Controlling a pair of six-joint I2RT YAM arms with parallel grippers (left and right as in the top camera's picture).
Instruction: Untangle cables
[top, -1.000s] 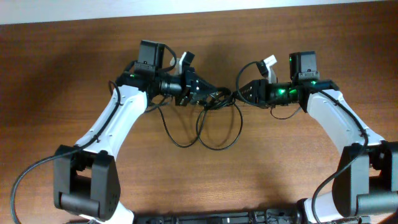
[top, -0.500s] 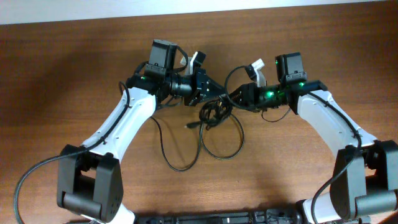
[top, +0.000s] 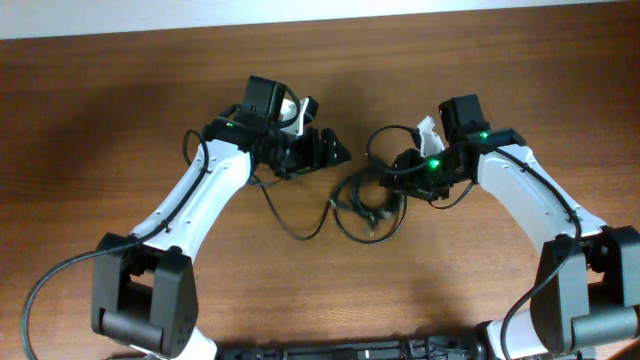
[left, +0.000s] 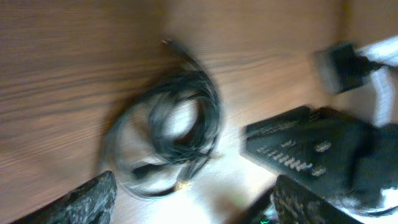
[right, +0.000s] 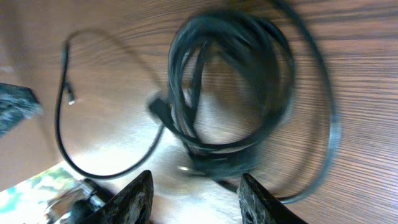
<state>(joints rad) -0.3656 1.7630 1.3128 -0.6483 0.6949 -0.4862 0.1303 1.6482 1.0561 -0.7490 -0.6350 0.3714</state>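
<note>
1. Both wrist views are motion-blurred. The plug ends on the thin black cables are hard to pick out.
2. Left gripper: only its two dark fingertips show, cut off at the bottom edge. They are spread wide with nothing between them.
3. Right gripper: its fingertips are also cut off at the bottom edge and spread apart. The coil's lower edge lies just ahead of the gap, and nothing looks pinched.
4. The cables lie as a bundled coil on the brown wooden table. The coil is just ahead of the right gripper and further ahead of the left one, between the two.
5. A loose black strand trails out from the coil toward the left gripper's side, flat on the wood.
6. A thicker black arm wire loops up beside the right gripper, close over the coil.
7. In the left wrist view the right gripper's black body sits just beyond the coil, to its right.
</note>
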